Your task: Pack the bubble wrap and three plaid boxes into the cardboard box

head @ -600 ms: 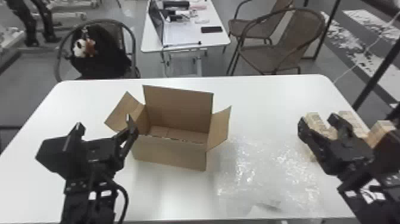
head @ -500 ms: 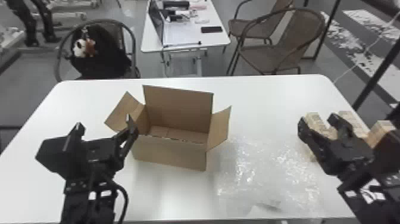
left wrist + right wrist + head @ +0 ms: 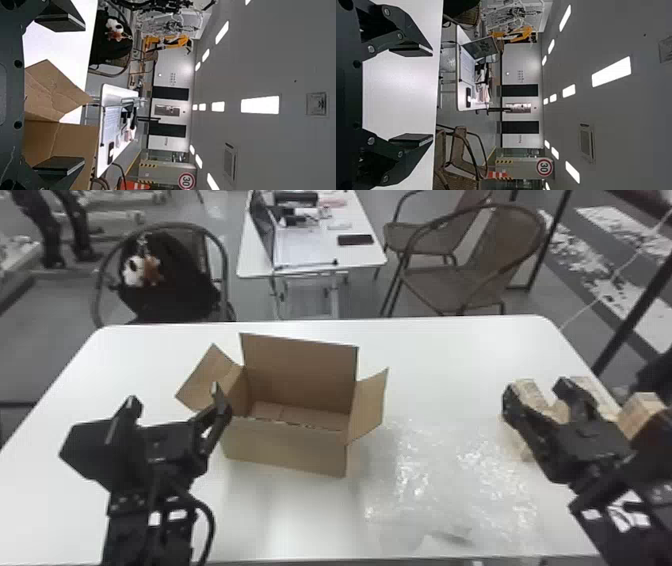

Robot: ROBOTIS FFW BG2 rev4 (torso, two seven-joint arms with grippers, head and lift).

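Brown, plain cardboard makes the walls of the cardboard box (image 3: 285,447), which stands upright and opened on the white surface (image 3: 150,352). Its back flap rises high, its two side flaps lean outwards, and the inner bottom can be seen. Beside it, on the robot's right, lies the bubble wrap (image 3: 450,485); it is transparent, flat and a little wrinkled, with many small shiny spots. Further right are three plaid boxes (image 3: 642,412), light beige with a soft pattern, placed near the edge and partly covered by the right gripper (image 3: 537,386).

The left gripper (image 3: 174,396) is at the left side of the cardboard box, with its fingers spread apart and released. I cannot tell if it touches the cardboard.

In the left wrist view, the left gripper (image 3: 65,91) has cardboard flaps seen between and behind its fingers, and a round sign (image 3: 186,181) is on the far side of the room. In the right wrist view, the right gripper (image 3: 413,95) has its fingers only partly apart, with bare white surface seen between them, and the laptop (image 3: 482,47) shows its screen.
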